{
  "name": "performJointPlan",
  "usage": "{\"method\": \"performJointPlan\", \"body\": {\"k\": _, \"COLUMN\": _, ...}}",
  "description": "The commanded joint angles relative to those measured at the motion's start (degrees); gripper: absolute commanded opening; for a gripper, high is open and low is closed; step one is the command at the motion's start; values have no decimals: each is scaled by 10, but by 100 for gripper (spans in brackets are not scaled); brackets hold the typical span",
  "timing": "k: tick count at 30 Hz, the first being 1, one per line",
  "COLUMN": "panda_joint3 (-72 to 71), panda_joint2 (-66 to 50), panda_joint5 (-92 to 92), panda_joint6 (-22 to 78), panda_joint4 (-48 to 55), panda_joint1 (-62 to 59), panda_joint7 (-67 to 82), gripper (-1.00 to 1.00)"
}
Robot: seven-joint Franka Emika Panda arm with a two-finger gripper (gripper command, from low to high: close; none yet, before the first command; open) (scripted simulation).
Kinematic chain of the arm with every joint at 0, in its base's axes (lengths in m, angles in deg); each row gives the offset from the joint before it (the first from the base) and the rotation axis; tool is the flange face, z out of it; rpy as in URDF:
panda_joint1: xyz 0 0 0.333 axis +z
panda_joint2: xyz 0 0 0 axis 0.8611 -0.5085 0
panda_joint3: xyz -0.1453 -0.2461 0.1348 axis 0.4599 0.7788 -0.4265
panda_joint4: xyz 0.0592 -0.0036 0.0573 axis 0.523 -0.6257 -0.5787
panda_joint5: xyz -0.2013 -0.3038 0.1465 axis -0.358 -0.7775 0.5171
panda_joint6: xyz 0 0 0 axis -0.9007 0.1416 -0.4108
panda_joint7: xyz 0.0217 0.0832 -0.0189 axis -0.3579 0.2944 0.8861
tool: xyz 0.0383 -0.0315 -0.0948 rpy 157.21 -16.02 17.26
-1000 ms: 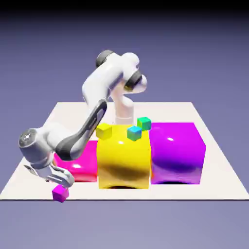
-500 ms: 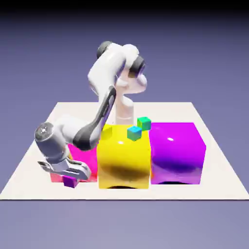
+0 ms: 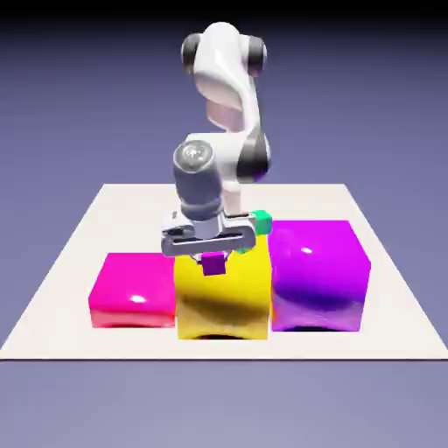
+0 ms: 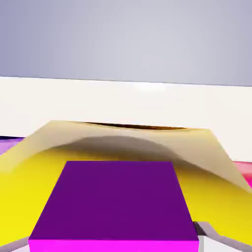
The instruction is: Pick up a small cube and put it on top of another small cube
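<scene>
Carry step: my gripper [image 3: 213, 260] is clamped on the tiny purple cube [image 3: 213, 263] at frame centre, over the yellow block [image 3: 220, 302]; next I must shift up-right to the tiny green cube [image 3: 262, 219] (partly hidden behind my hand) and lower squarely.

Arm [image 3: 229, 96] upright — fingers [image 3: 229, 248] clamped

Exterior view looking down across the table [image 3: 79, 236] from afar, hand view hovering close — both sharing the yellow block [image 3: 220, 297].
</scene>
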Motion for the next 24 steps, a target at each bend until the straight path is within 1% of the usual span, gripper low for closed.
{"method": "performJointPlan", "body": {"k": 1, "panda_joint3": -14, "panda_joint2": 21, "panda_joint5": -7, "panda_joint6": 6, "panda_joint4": -14, "panda_joint1": -2, "panda_joint7": -4, "gripper": -100}}
{"method": "performJointPlan", "body": {"k": 11, "panda_joint3": -148, "panda_joint2": 228, "panda_joint5": -64, "panda_joint6": 62, "panda_joint4": -157, "panda_joint1": 14, "panda_joint7": -37, "gripper": -100}}
{"method": "performJointPlan", "body": {"k": 14, "panda_joint3": -164, "panda_joint2": 291, "panda_joint5": -35, "panda_joint6": 118, "panda_joint4": -185, "panda_joint1": 3, "panda_joint7": -29, "gripper": -100}}
{"method": "performJointPlan", "body": {"k": 15, "panda_joint3": -164, "panda_joint2": 294, "panda_joint5": -33, "panda_joint6": 122, "panda_joint4": -186, "panda_joint1": 2, "panda_joint7": -28, "gripper": -100}}
{"method": "performJointPlan", "body": {"k": 16, "panda_joint3": -164, "panda_joint2": 294, "panda_joint5": -33, "panda_joint6": 122, "panda_joint4": -186, "panda_joint1": 2, "panda_joint7": -28, "gripper": -100}}
{"method": "performJointPlan", "body": {"k": 21, "panda_joint3": -166, "panda_joint2": 291, "panda_joint5": -30, "panda_joint6": 20, "panda_joint4": -285, "panda_joint1": 4, "panda_joint7": -29, "gripper": -100}}
{"method": "performJointPlan", "body": {"k": 22, "panda_joint3": -166, "panda_joint2": 291, "panda_joint5": -30, "panda_joint6": 20, "panda_joint4": -285, "panda_joint1": 4, "panda_joint7": -29, "gripper": 100}}
{"method": "performJointPlan", "body": {"k": 23, "panda_joint3": -166, "panda_joint2": 291, "panda_joint5": -30, "panda_joint6": 20, "panda_joint4": -285, "panda_joint1": 4, "panda_joint7": -29, "gripper": 100}}
{"method": "performJointPlan", "body": {"k": 24, "panda_joint3": -166, "panda_joint2": 292, "panda_joint5": -31, "panda_joint6": 41, "panda_joint4": -264, "panda_joint1": 3, "panda_joint7": -29, "gripper": 100}}
